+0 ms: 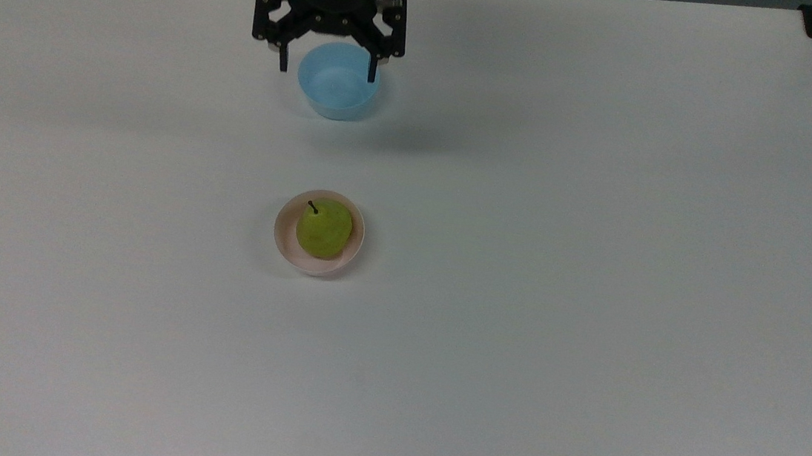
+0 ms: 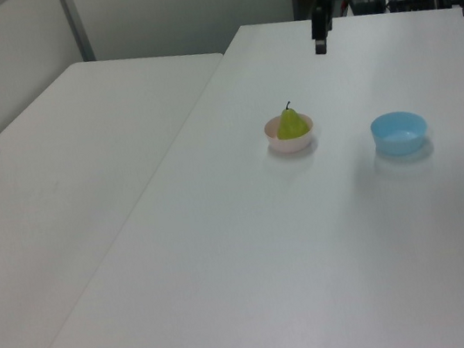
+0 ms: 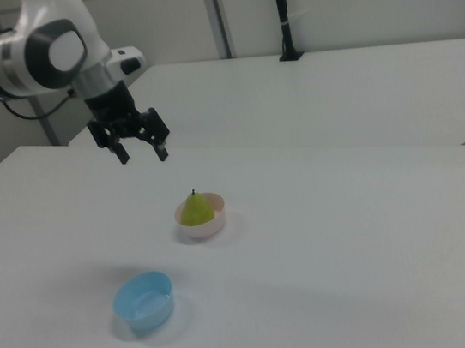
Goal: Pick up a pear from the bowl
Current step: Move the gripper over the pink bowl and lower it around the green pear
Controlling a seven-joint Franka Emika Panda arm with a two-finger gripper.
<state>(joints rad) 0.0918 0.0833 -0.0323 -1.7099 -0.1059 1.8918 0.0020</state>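
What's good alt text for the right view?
A robot arm's open claw hangs above a white table, up and to the right view's left of a yellow-green pear sitting upright in a pink bowl. An empty light blue bowl sits nearer the camera.
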